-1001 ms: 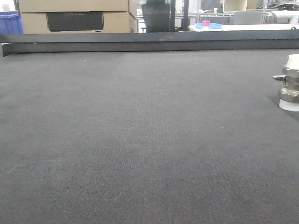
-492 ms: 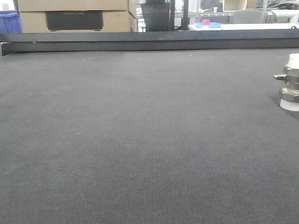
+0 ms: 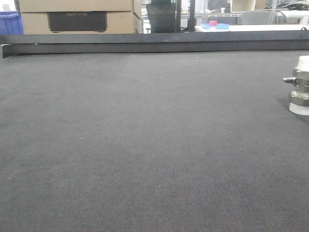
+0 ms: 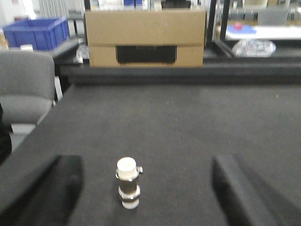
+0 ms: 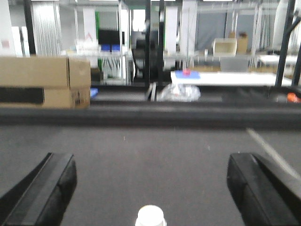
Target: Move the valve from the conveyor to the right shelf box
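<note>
Exterior front-facing view: at far left, beyond the long black metal rail (image 3: 154, 44), sit a blue plastic bin (image 3: 9, 21) and a brown cardboard box (image 3: 77, 14). The wide, dark grey, finely textured fabric conveyor (image 3: 145, 145) fills the rest of the picture. At its far right the small silver metal valve (image 3: 300, 84) stands upright on the belt, with white plastic caps top and bottom and its short side stub pointing left; the frame edge cuts part of it off. From the left wrist camera, the left gripper (image 4: 146, 165) is spread wide and grips nothing. The valve (image 4: 128, 182) stands on the belt between its two dark fingers, nearer the left one. From the right wrist camera, the right gripper (image 5: 150, 162) is likewise spread wide and empty. Only the white top of the valve (image 5: 150, 217) shows at the bottom edge, midway between its fingers.
</note>
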You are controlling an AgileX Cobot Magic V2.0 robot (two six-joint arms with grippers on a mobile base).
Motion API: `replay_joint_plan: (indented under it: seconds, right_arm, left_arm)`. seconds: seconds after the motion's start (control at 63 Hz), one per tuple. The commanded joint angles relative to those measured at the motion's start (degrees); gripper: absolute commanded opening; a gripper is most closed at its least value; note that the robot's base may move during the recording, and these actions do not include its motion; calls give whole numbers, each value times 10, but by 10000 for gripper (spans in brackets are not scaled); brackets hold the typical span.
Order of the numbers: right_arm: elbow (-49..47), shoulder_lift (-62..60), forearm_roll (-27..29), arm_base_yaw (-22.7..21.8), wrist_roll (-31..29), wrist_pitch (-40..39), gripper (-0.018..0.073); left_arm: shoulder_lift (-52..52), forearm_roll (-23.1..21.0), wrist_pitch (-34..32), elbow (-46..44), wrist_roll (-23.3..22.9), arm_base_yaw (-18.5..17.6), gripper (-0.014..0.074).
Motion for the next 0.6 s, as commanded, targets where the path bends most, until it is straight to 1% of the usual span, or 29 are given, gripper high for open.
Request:
replay_joint_plan:
  seconds: [0.0, 0.064, 0.111, 0.191, 0.222, 0.27, 0.318, 0.461, 0.588]
  right_arm:
    - [-7, 51, 0, -1, -1, -7, 568]
    - [-24, 79, 0, -1, -1, 8, 568]
    - [-48, 108, 0, -1, -1, 34, 568]
    - [-110, 168, 0, -1, -1, 92, 568]
    - [-143, 195, 0, -1, -1, 131, 568]
    - [-193, 239, 0, -1, -1, 189, 568]
    - [-242, 283, 0, -1, -1, 249, 568]
    - [-372, 403, 0, -1, -1, 360, 568]
    - [-495, 516, -9, -1, -7, 483, 568]
  left_arm:
    - [45, -13, 31, -30, 1, -1, 609]
    - [77, -14, 64, -58, -2, -1, 602]
    - [100, -15, 92, -81, -3, -1, 592]
    - [131, -24, 115, -114, -5, -2, 580]
    - [142, -29, 120, -125, -5, -3, 580]
    - [154, -41, 123, -143, -5, -7, 580]
    - [166, -41, 122, -156, -5, -15, 580]
    - [184, -41, 117, -169, -5, -35, 580]
    - [188, -41, 119, -169, -5, -36, 580]
